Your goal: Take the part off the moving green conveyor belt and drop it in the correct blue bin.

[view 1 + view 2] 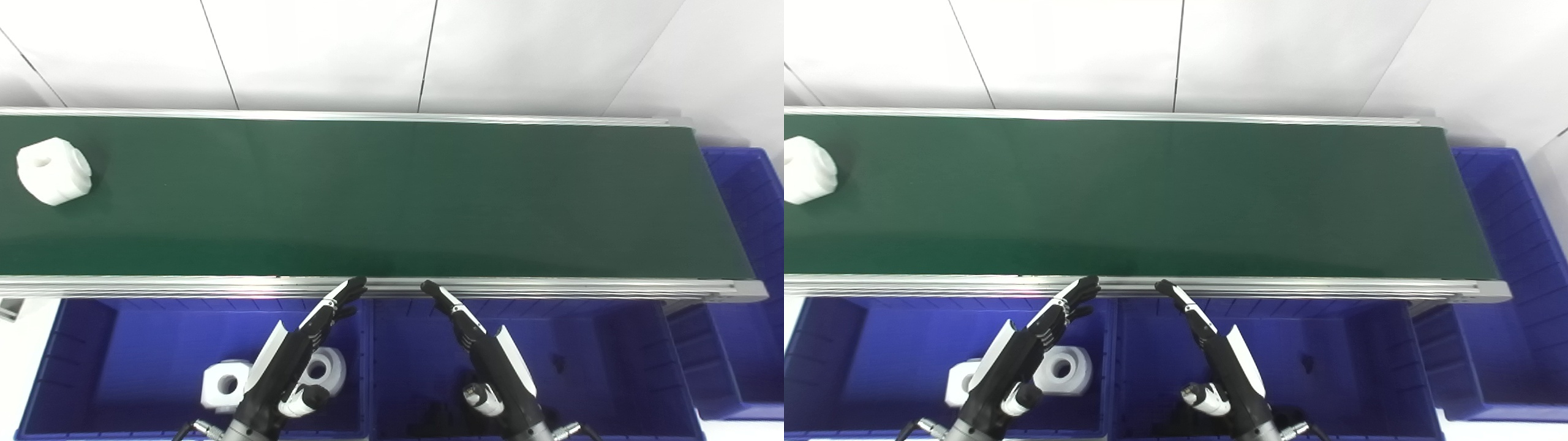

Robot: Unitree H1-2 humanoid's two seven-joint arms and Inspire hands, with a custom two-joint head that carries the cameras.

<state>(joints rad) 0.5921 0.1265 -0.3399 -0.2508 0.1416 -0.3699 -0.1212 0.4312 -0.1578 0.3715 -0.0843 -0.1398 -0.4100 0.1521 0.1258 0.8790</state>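
Observation:
A white blocky part with a round hole (54, 171) lies on the green conveyor belt (392, 196) at its far left end. My left hand (293, 362) hovers open over the left blue bin (79, 367), fingers stretched toward the belt's near rail. My right hand (484, 352) is open too, over the middle blue bin (612, 361), fingertips near the rail. Neither hand holds anything. Two white parts (225, 384) rest in the left bin, partly hidden behind my left hand.
A third blue bin (750, 202) stands past the belt's right end. The belt's aluminium near rail (551, 285) runs just beyond both hands. Small dark pieces (558, 363) lie in the middle bin. A white panelled wall rises behind the belt.

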